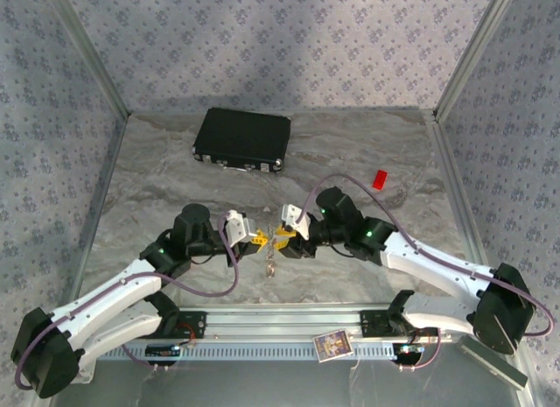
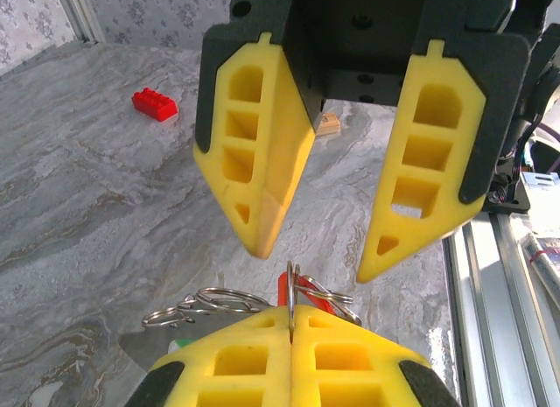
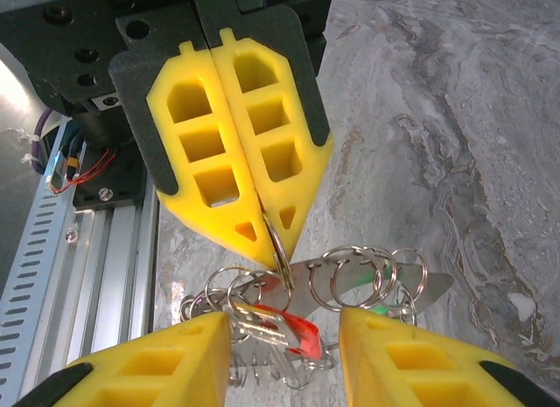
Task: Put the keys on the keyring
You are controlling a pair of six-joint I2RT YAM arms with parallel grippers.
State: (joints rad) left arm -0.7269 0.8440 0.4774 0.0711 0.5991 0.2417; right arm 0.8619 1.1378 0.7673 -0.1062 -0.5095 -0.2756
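My left gripper, pressed together at frame centre, pinches the keyring, with the keys bunched below it between my spread right gripper, which next must grasp one key for threading.

Both arms reached inward, tips facing closely. The left end effector pinched the keyring; the right end effector gaped wide.

- A closed black case lay at the far side of the grey marbled table, left of centre.
- A red studded block sat well apart to the case's right.
- A small picture card rested on the near metal rail.
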